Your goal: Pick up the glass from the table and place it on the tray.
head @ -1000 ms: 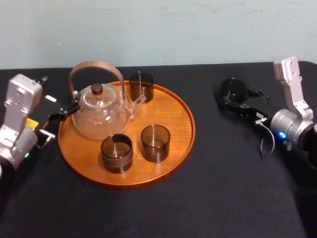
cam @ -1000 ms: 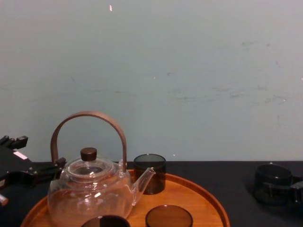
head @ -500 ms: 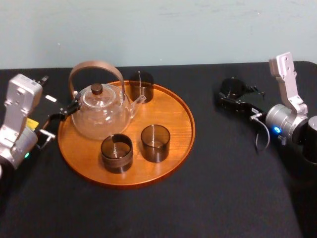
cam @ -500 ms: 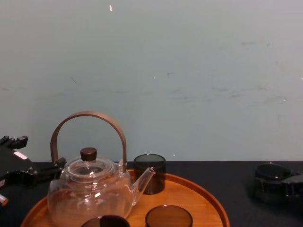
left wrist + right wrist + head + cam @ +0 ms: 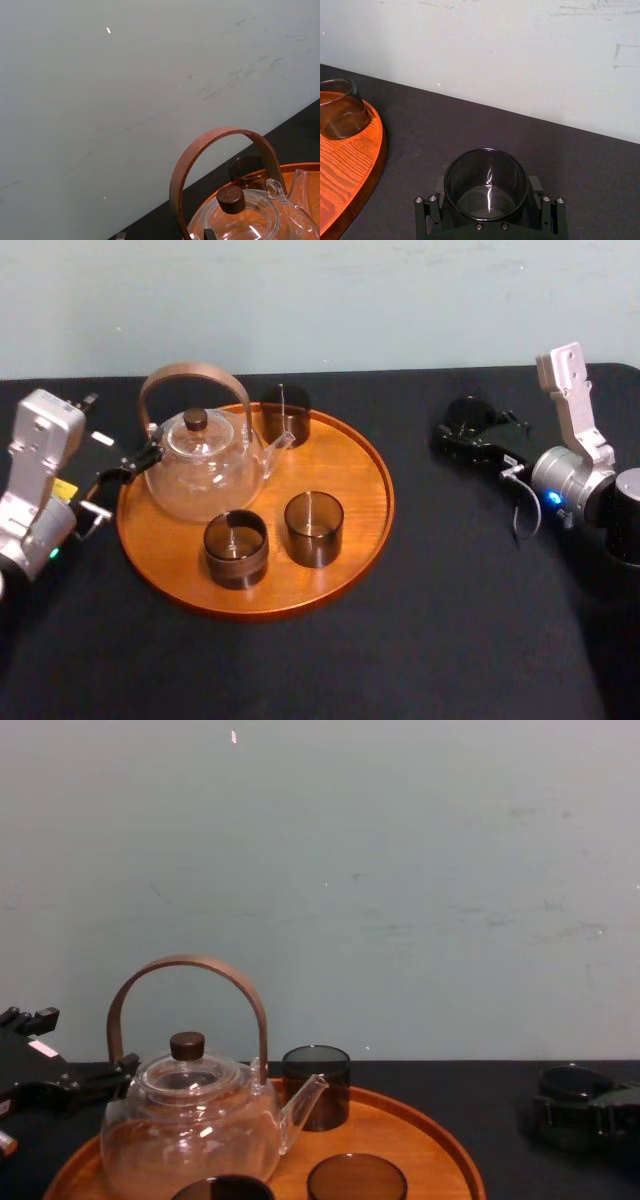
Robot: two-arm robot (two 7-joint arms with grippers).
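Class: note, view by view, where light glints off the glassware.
Right wrist view: a bright vertical streak inside the glass. Chest view: small white highlights low on the teapot. Left wrist view: glints on the teapot beside its lid. Head view: faint highlights on the teapot's body.

A scuffed pale wall (image 5: 400, 870) rises behind the black table (image 5: 400, 640).

Glass teapot (image 5: 205, 478), black table (image 5: 400, 660), pale wall (image 5: 350, 300)

One round wooden tray (image 5: 370, 490) and one clear teapot (image 5: 205, 465). Four smoky glasses (image 5: 313, 528) in all: three on the tray, the fourth glass (image 5: 486, 182) off it, toward its 2 o'clock.
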